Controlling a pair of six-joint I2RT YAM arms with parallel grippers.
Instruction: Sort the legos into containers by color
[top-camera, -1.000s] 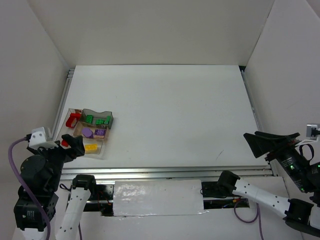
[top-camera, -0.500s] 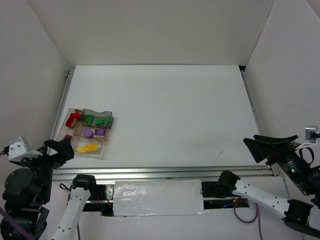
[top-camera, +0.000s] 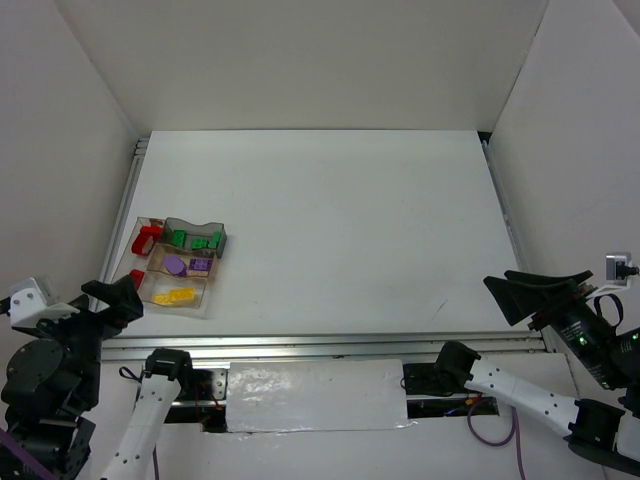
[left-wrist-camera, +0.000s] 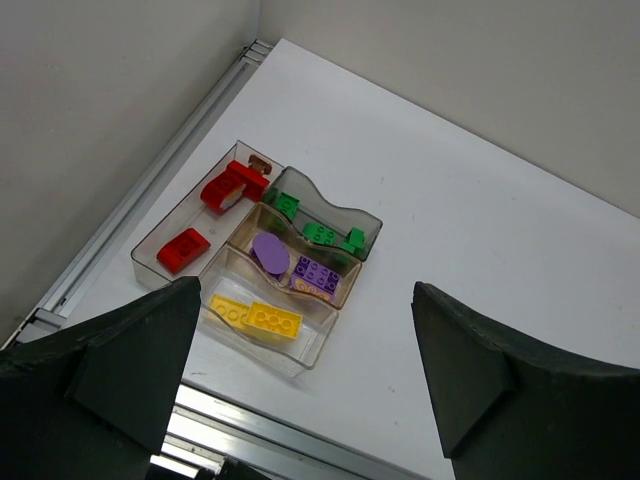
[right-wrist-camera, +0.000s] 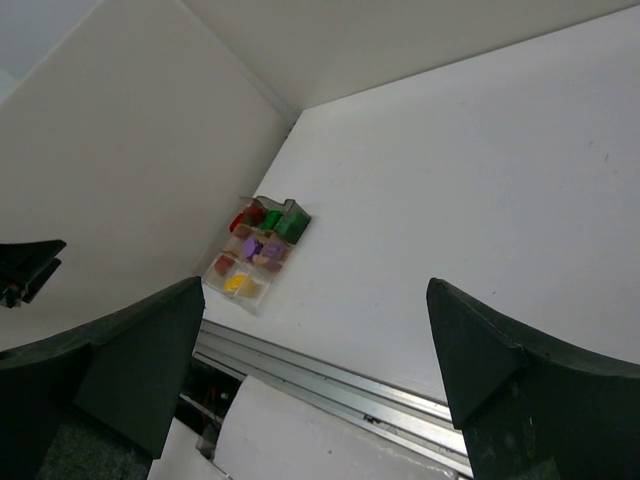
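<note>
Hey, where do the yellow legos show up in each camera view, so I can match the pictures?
Top external: yellow legos at lower left, in the compartment of the containers nearest the arms.
Left wrist: yellow legos left of centre, low in the picture.
Right wrist: yellow legos tiny, left of centre.
Shared landmark: the purple legos in the adjoining compartment.

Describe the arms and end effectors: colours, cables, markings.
The left arm and right arm have white links and black joint housings. The left end effector and right end effector each carry two matte black wedge fingers. White camera blocks top both wrists. Purple cables trail near the bases. Green light on the right wrist. No legible markings.
</note>
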